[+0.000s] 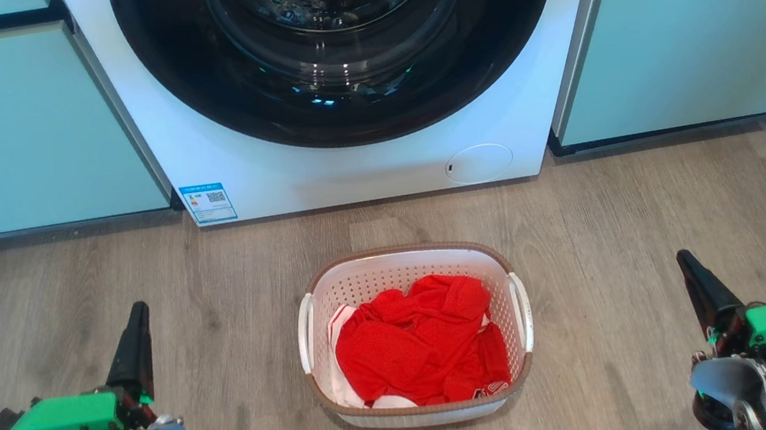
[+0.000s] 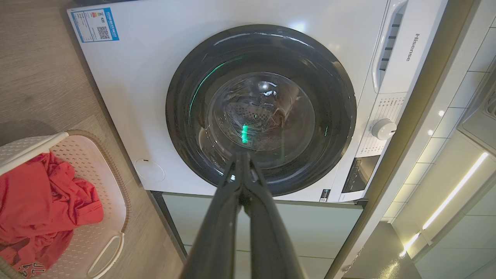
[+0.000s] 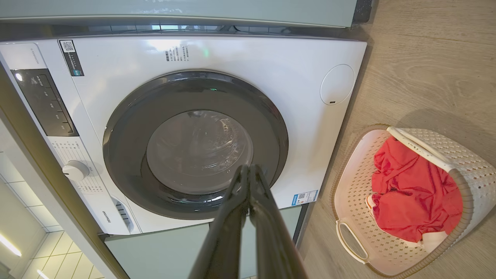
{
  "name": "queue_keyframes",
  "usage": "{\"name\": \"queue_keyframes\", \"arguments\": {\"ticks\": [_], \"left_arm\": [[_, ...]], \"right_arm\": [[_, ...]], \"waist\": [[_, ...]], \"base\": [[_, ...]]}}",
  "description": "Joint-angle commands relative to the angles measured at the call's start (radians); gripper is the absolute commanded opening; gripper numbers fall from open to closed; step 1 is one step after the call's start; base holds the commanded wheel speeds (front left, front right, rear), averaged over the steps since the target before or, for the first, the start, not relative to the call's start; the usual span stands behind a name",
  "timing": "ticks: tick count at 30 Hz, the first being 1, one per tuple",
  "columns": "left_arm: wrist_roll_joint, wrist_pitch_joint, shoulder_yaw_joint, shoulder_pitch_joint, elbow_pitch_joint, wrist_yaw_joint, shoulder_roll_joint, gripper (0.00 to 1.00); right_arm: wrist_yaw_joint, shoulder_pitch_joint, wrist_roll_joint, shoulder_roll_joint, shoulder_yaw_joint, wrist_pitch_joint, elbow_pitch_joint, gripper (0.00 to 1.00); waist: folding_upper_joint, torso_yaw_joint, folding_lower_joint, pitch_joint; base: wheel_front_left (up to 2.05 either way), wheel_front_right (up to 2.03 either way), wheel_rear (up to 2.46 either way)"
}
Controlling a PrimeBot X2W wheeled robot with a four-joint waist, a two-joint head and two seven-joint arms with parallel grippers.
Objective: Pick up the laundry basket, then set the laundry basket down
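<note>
**Item: laundry basket** (image 1: 397, 275). Small, white perforated plastic with a brown woven-look rim band. It stands upright on the wood-look floor (image 1: 219, 298), partly filled with a crumpled red garment (image 1: 419, 344) that has some white cloth beneath it.

**Handling (judged):** Light, since the shell is thin and the load is soft cloth. The walls are likely stiff enough to keep their shape, though they may flex if squeezed. The smooth plastic could slip between narrow fingers. It is not fragile.

**Hold points:** The left-side handle (image 1: 306, 332) and right-side handle (image 1: 522, 311) are slim white loops on the short sides. Taking one per gripper should give a level lift. A single-sided hold would probably tip the basket and spill the cloth.

**Position relative to fingers:** The basket sits midway between the two grippers, well apart from each and touching neither. Each handle lies inward of the fingers on its own side. The fingertips stand about level with the basket's far half.

**Left gripper** (image 1: 139, 318): fingers pressed together, holding nothing, pointing forward past the basket.

**Right gripper** (image 1: 684, 261): the same, fingers closed tip to tip and empty.

**Beyond:** a white washing machine (image 1: 239, 152) stands past the fingertips, behind the basket, with its door closed.
</note>
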Motion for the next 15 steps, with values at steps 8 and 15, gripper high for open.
{"name": "queue_keyframes", "arguments": {"ticks": [8, 15], "left_arm": [[0.005, 0.008, 0.034, -0.048, -0.030, -0.007, 0.004, 0.00], [0.006, 0.009, 0.035, -0.048, -0.030, -0.007, 0.003, 0.00]], "right_arm": [[0.002, -0.047, -0.004, -0.013, 0.016, 0.007, -0.035, 0.00], [0.002, -0.047, -0.005, -0.012, 0.015, 0.008, -0.035, 0.00]], "waist": [[0.0000, 0.000, 0.0000, 0.000], [0.0000, 0.000, 0.0000, 0.000]], "base": [[0.00, 0.00, 0.00], [0.00, 0.00, 0.00]]}}
